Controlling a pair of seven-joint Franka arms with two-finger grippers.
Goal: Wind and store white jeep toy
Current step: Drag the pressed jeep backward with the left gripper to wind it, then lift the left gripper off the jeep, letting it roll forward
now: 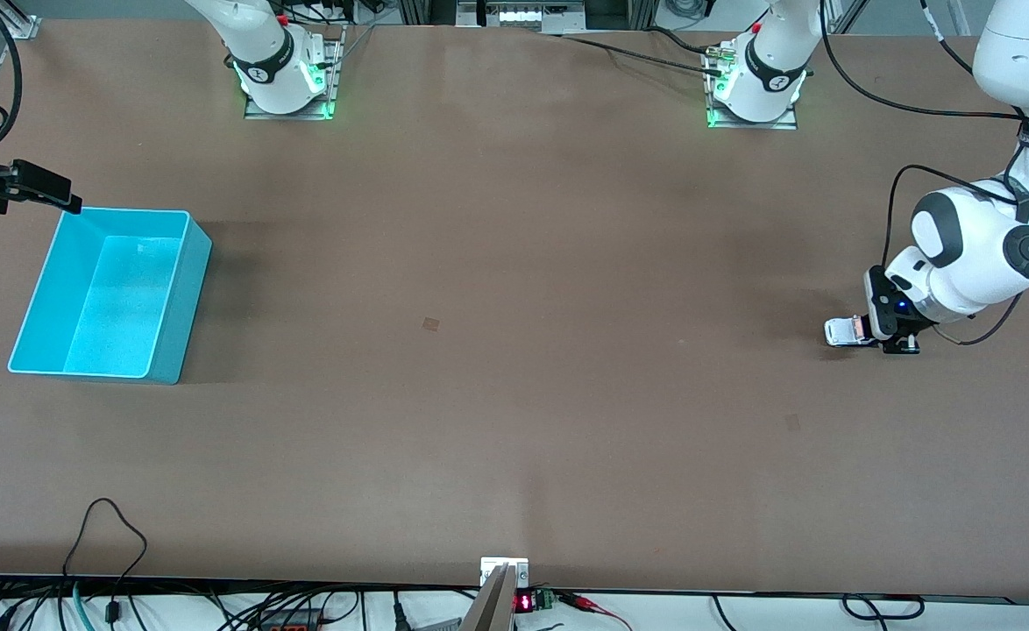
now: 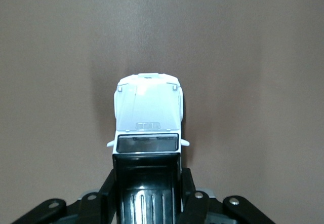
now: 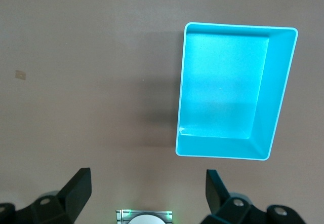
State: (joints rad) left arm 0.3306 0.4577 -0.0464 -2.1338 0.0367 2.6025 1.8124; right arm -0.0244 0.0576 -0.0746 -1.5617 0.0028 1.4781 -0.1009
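The white jeep toy (image 1: 842, 330) is at the left arm's end of the table, low at the brown surface. My left gripper (image 1: 876, 333) is shut on it. In the left wrist view its fingers (image 2: 188, 184) press both sides of the black roof panel, and the white jeep toy (image 2: 148, 110) points its bonnet away from the gripper (image 2: 148, 186). My right gripper (image 1: 66, 202) hangs open and empty by the corner of the teal bin (image 1: 185, 298) that lies farthest from the front camera. The right wrist view shows that gripper (image 3: 147, 186) and the empty bin (image 3: 277, 97) below it.
The teal bin stands at the right arm's end of the table. Two small tape marks (image 1: 430, 323) (image 1: 792, 421) lie on the brown tabletop. Both arm bases (image 1: 287, 83) (image 1: 755, 92) stand along the table's edge farthest from the front camera. Cables (image 1: 111, 543) trail at the edge nearest that camera.
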